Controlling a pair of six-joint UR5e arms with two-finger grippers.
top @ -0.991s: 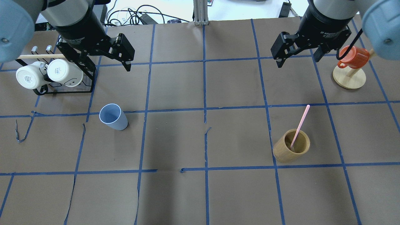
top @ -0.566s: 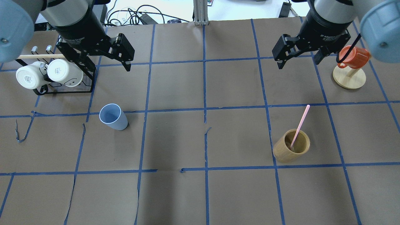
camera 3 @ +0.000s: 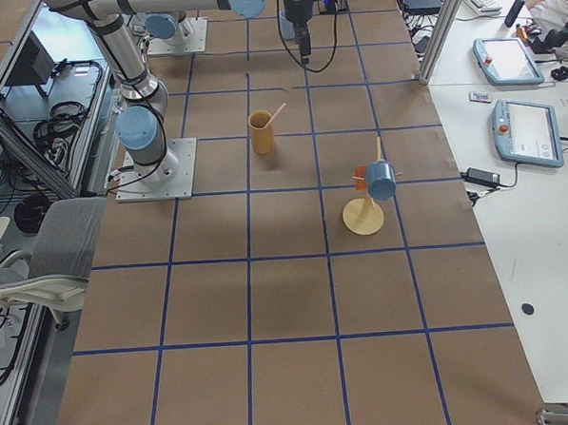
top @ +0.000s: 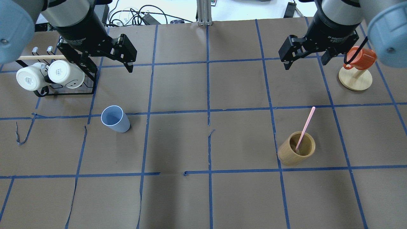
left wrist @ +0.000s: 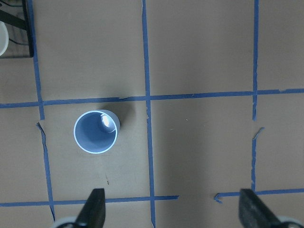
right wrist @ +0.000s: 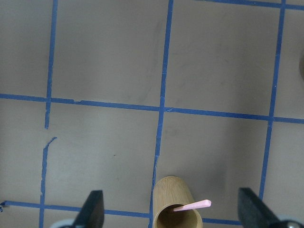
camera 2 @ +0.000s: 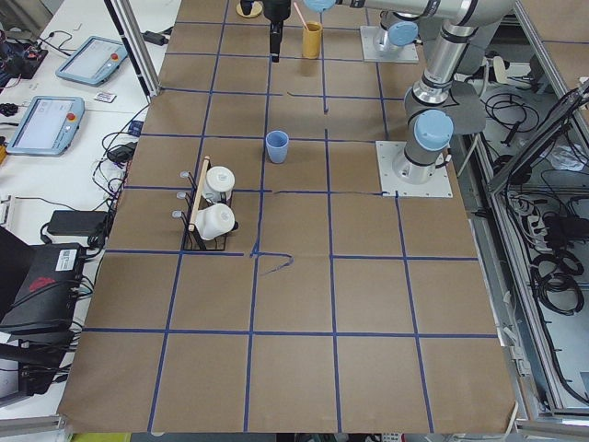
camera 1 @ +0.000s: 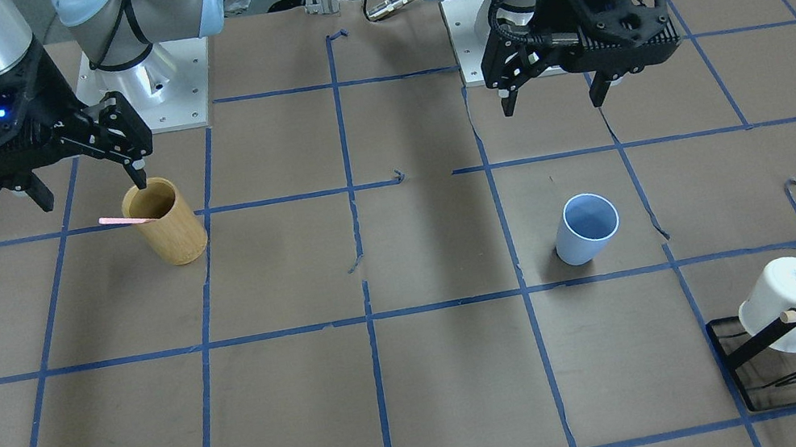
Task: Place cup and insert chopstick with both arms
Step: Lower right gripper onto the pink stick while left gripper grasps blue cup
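Both arms poised above the bench, neither holding anything. Left gripper (camera 1: 553, 102): fingers (left wrist: 93, 209) wide apart, high over the far left squares; right gripper (top: 306, 62): fingers likewise wide apart, over the far right. The cup (top: 115, 119) stands upright and empty on the left half of the bench (top: 178, 143), apart from everything; the chopstick (top: 305, 127) leans in a bamboo holder (top: 291, 156) on the right half, its upper part jutting past the rim.

Step in hand, as judged: approach. In the left wrist view the cup sits off the fingers' midline, so the left gripper should first centre over it, then descend with a finger on either side of the wall and close gently on the thin plastic. The right gripper is best closed on the exposed pink shaft above the rim and drawn out along its lean, lest the holder tip.

Surroundings: a rack (top: 86, 90) with two white mugs (top: 65, 73) and a wooden rod (top: 41, 57) lies well below and away from the left gripper; an orange mug (top: 361, 57) on a stand (top: 355, 81) lies well below and away from the right; both risk a brush on a wide, low swing.
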